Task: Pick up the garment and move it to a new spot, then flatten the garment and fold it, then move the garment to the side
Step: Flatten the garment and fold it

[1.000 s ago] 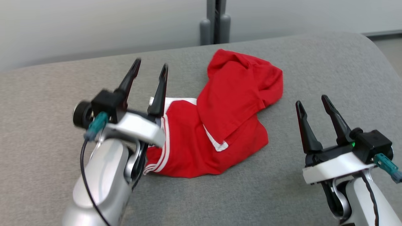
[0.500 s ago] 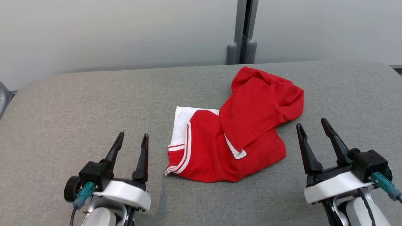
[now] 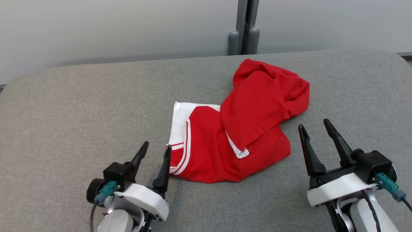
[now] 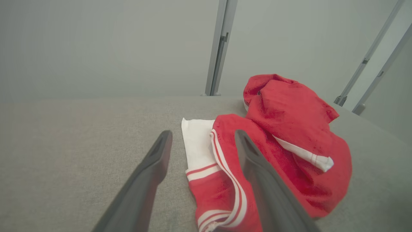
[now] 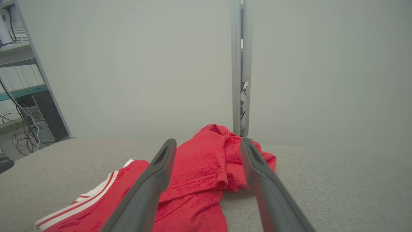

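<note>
The red shirt (image 3: 238, 135) lies crumpled amid bare grey padding (image 3: 64, 112), left gripper (image 3: 157, 145) spread beside its striped corner, right gripper (image 3: 313, 123) spread clear of its right edge.

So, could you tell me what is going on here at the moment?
A two-armed robot faces a crumpled red garment with white trim, lying on a grey padded surface. Neither hand holds it. The left hand is open close by the striped near-left corner, and the right hand is open just off the right edge. The cloth is bunched, with one part flopped over the rest, and is not yet flattened or folded.
</note>
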Motion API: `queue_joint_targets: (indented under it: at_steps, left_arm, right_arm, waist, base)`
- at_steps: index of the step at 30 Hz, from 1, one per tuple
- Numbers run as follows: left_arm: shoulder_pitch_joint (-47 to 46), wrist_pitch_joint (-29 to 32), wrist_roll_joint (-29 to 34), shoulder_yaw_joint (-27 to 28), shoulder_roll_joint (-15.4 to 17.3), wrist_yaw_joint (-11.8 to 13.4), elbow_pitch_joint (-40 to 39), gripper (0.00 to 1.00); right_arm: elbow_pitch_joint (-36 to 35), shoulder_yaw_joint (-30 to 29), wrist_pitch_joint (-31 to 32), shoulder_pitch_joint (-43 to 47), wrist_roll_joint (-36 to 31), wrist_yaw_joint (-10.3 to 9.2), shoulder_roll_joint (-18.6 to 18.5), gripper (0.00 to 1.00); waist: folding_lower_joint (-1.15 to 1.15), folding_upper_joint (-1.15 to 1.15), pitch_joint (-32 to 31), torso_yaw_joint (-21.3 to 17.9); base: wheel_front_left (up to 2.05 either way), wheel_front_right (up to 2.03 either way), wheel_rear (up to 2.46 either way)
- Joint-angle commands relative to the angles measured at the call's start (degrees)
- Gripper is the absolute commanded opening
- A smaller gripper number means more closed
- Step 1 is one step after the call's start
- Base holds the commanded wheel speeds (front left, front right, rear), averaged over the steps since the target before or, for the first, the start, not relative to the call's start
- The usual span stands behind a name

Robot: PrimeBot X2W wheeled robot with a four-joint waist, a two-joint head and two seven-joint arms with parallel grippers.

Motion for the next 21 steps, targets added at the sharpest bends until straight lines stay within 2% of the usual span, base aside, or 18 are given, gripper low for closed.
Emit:
queue_joint_targets:
  at_steps: [1, 4, 8, 17, 21]
  left_arm:
    - [-2.21, -0.21, 0.21, -2.11, 0.12, -1.12, 3.04, 1.0]
    - [-6.34, 0.51, -1.71, -5.91, 0.25, -2.5, 8.08, 1.0]
    - [-11.96, 2.73, -1.6, -9.4, 0.23, -2.96, 13.76, 1.0]
    - [-22.22, 7.35, 0.89, -12.2, 0.28, -1.4, 25.56, 1.0]
    - [-24.88, 9.87, -0.15, -13.48, 0.24, -2.53, 28.8, 1.0]
  right_arm:
    - [0.03, 0.05, -0.04, -0.83, -0.17, 0.01, -0.09, 1.0]
    - [0.09, 0.22, -0.04, -1.37, 0.04, 0.01, 0.03, 1.0]
    - [-0.45, 0.56, -0.04, -2.39, -0.04, 0.01, 0.41, 1.0]
    - [-0.65, 2.01, -0.04, -4.1, 0.9, 0.01, 0.8, 1.0]
    - [-0.74, 2.01, -0.04, -4.64, 1.09, 0.01, 0.73, 1.0]
  waist:
    - [0.0, 0.0, 1.72, -1.31]
    - [0.0, 0.0, 3.56, -2.46]
    - [0.0, 0.0, 6.23, -3.74]
    - [0.0, 0.0, 9.72, -6.92]
    - [0.0, 0.0, 10.95, -7.9]
  base:
    - [0.0, 0.0, 0.0]
    - [0.0, 0.0, 0.0]
    - [0.0, 0.0, 0.0]
    - [0.0, 0.0, 0.0]
    - [0.0, 0.0, 0.0]
